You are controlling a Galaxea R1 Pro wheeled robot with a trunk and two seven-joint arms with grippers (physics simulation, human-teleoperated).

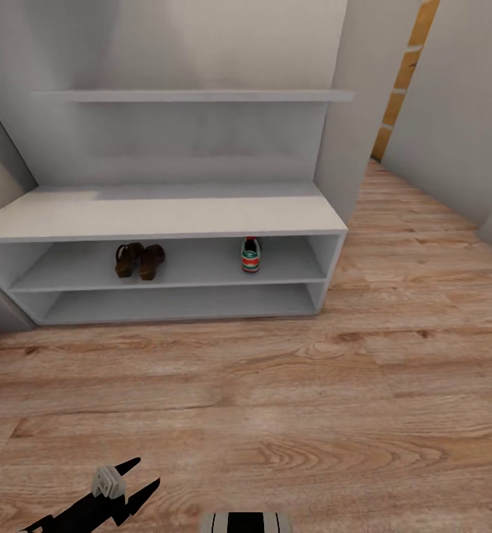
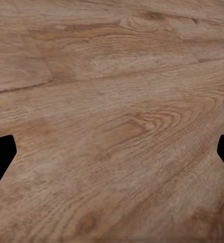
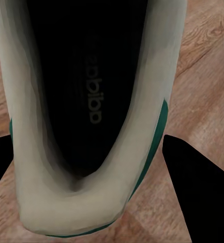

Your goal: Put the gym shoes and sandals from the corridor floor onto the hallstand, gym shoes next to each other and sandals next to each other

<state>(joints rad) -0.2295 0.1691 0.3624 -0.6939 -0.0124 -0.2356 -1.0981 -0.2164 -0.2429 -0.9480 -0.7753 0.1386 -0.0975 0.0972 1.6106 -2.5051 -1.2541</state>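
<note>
The pale hallstand (image 1: pixel 157 215) stands ahead against the wall. On its upper open shelf the two brown sandals (image 1: pixel 139 260) sit side by side. One gym shoe (image 1: pixel 251 254) stands on the same shelf further right, heel toward me. The right wrist view looks down into the second gym shoe (image 3: pixel 91 101), white with a green edge. My right gripper (image 3: pixel 89 144) is shut on its heel end, a finger against each side, above the corridor floor (image 3: pixel 208 66). My left gripper (image 1: pixel 146 474) hangs open and empty low over the floor (image 2: pixel 112 101).
Wood floor stretches between me and the rack. A corridor opening lies at the right past a white wall panel (image 1: pixel 349 111). The rack's lower shelf (image 1: pixel 179 302) is bare. A pale striped object (image 1: pixel 246 522) shows at the bottom edge of the head view.
</note>
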